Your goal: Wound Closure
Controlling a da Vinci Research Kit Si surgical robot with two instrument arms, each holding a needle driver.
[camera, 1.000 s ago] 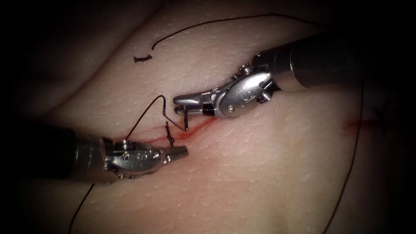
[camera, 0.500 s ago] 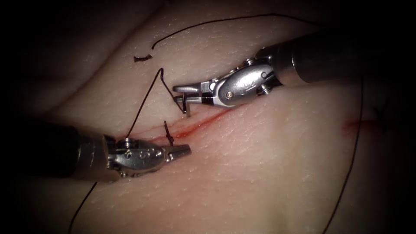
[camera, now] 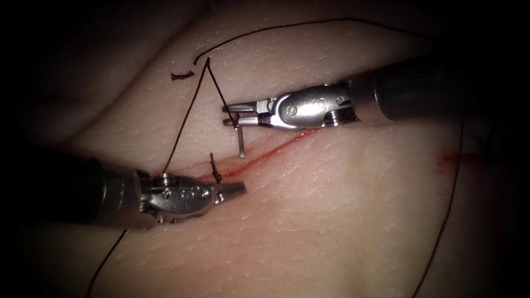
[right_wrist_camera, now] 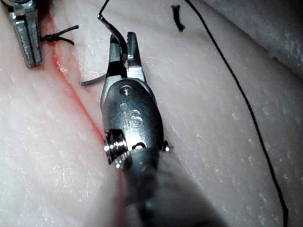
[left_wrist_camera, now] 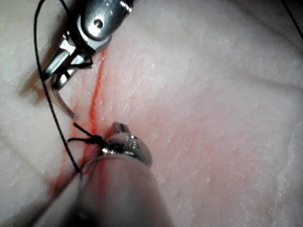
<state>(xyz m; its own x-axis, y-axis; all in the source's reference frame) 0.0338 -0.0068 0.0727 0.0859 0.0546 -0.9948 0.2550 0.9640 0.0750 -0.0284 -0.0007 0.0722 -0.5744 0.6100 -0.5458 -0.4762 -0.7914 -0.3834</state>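
Above the cut [camera: 276, 150], right tool's fingers [camera: 229, 114] pinch the needle [camera: 239, 138]; left tool's fingers [camera: 234, 191] pressed together.

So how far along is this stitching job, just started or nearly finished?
Early on, it seems. One knotted stitch already sits on the cut in the tissue. In hand: the right gripper holds the needle near its thread end, clear of the tissue, thread trailing from it. The left gripper rests shut and holds nothing. Left: the red cut to the right of that stitch lies unstitched.
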